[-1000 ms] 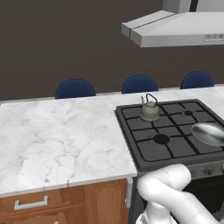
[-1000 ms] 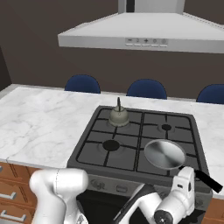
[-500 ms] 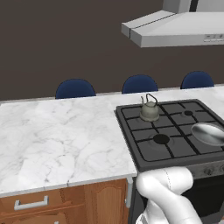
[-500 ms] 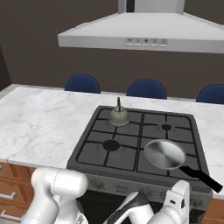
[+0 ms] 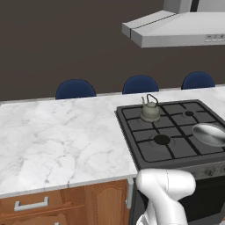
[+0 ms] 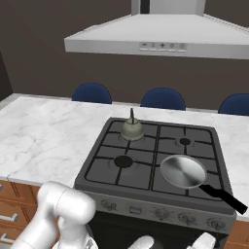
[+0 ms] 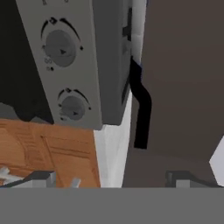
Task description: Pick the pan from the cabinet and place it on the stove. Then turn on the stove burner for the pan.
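Note:
The shiny steel pan (image 6: 182,171) rests on the front right burner of the black stove (image 6: 121,146), its black handle (image 6: 224,198) jutting over the front right corner. In the left base view the pan (image 5: 211,134) lies at the right edge. My gripper (image 7: 111,178) hangs low in front of the stove, open, with nothing between its fingertips (image 7: 41,177). The rolled hand view faces the stove's grey front panel with two round knobs (image 7: 61,43) (image 7: 72,107) and the pan's handle (image 7: 141,105) beyond it. The cabinet is in view at the lower left.
A small grey-green kettle (image 6: 131,129) stands on the back left burner. White marble counter (image 5: 57,140) stretches left of the stove, with low wooden cabinets (image 5: 44,204) beneath. A grey hood (image 6: 160,36) hangs above. Blue chair backs (image 6: 163,98) line the far side.
My hand has sunk lower in front of the stove, slipping toward the bottom edge of the right base view. Pan and kettle have not moved.

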